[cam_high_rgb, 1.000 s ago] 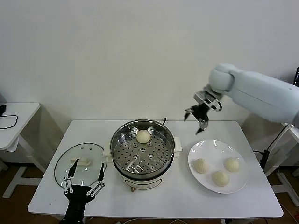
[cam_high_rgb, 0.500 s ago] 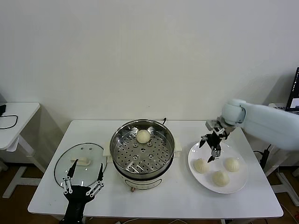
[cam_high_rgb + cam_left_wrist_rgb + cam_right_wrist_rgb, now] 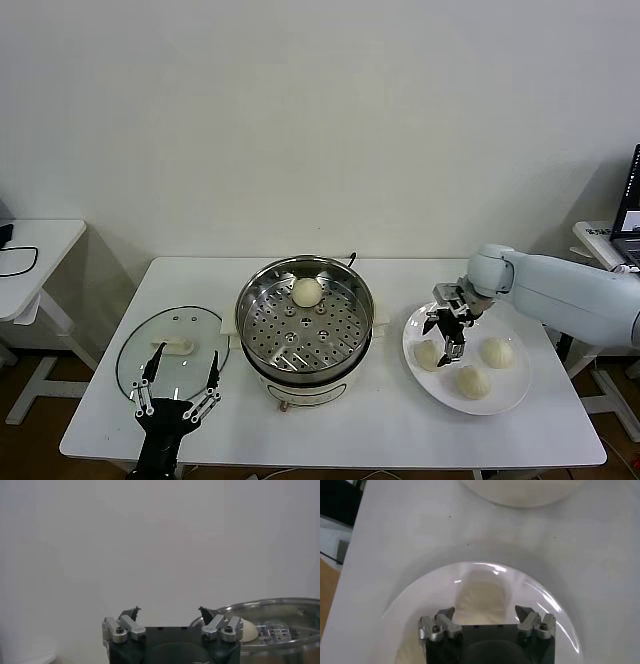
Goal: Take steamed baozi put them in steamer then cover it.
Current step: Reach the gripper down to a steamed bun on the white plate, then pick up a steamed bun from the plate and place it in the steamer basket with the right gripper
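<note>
Cream-white pleated baozi (image 3: 430,354), seemingly ungripped.

Four steamed baozi: one (image 3: 307,292) in the steamer (image 3: 304,330), three (image 3: 429,354) (image 3: 496,352) (image 3: 472,381) on the plate (image 3: 466,357). One steamer, one cover (image 3: 172,352), one plate.

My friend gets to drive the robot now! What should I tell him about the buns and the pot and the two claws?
Right gripper: open, empty, low over the leftmost bun on the white plate.
Left gripper: open, empty, parked at the table's near edge by the glass lid.
Done: one bun sits on the tray inside the steamer.
Left: three buns on the plate go into the steamer, starting with the one under the right gripper. Then the lid, lying flat on the table to the steamer's left, goes on top.
</note>
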{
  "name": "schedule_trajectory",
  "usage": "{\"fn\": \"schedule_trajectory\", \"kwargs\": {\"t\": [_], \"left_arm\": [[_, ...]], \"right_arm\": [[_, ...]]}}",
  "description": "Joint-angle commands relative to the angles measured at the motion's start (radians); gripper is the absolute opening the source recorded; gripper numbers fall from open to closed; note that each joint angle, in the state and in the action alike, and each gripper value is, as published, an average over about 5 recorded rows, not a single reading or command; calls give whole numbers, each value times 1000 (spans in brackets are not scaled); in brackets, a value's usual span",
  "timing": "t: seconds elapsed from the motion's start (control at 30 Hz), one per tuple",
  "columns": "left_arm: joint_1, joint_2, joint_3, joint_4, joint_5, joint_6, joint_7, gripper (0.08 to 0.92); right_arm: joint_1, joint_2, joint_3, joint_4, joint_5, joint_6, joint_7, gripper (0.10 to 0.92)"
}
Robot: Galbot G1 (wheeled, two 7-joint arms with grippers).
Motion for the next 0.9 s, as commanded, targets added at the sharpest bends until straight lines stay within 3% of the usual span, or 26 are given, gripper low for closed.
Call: {"fn": "schedule_trajectory", "kwargs": {"t": [0.03, 0.57, 0.9], "left_arm": [[0, 0, 0, 2, -1, -1, -1, 823], [-4, 1, -4, -3, -8, 1, -4, 823], [-12, 17, 0, -12, -15, 6, -6, 823]], "right_arm": [[-33, 3, 6, -2, -9, -8, 33, 823], [5, -20, 13, 39, -21, -3, 49, 682], [370, 39, -48, 96, 52, -6, -145, 662]]}}
